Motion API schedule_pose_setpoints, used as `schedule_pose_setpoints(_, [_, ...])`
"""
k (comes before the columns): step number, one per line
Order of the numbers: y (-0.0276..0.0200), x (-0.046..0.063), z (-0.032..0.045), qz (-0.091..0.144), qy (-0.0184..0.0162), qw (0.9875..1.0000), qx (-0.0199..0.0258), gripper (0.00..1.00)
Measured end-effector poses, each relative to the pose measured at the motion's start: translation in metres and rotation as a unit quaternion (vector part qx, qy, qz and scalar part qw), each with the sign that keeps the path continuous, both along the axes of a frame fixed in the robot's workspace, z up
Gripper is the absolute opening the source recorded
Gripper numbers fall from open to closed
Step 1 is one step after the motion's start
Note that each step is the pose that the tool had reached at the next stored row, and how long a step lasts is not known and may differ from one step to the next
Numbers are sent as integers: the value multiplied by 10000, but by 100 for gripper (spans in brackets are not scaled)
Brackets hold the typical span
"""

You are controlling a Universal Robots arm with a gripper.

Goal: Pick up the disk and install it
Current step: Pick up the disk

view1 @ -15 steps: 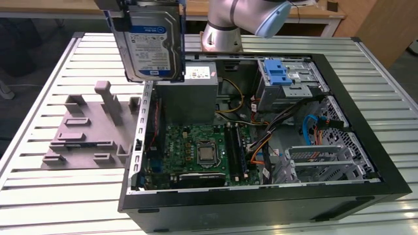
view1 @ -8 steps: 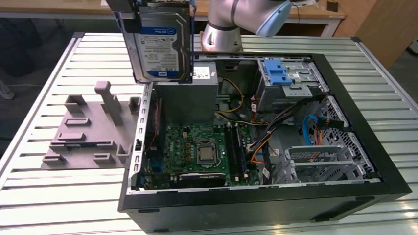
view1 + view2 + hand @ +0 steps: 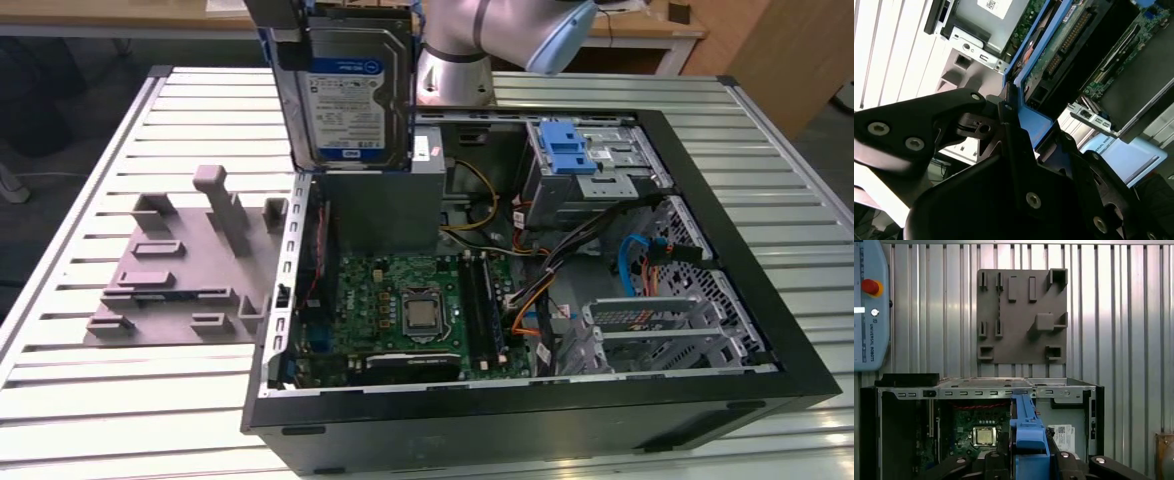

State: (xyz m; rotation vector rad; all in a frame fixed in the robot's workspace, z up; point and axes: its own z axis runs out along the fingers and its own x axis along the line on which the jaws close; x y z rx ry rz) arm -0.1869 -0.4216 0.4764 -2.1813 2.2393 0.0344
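While claw [image 3: 1014, 117] prob. grips disk [image 3: 350, 100], it's upright above PC case [image 3: 534, 402].

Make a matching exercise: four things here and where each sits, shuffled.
1. silver-metal disk in blue plastic bracket
2. grey plastic slotted board
3. green motherboard
4. blue plastic ribbed latch

A. on the slatted metal table
B. on the grey metal drive cage
C. gripped upright by the end effector
D. floor of the open black computer case

Pairs: 1-C, 2-A, 3-D, 4-B.
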Motion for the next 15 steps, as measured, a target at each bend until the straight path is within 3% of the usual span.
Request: schedule_pose_setpoints(15, [-79, 301, 0, 0, 0, 10000, 2, 36])
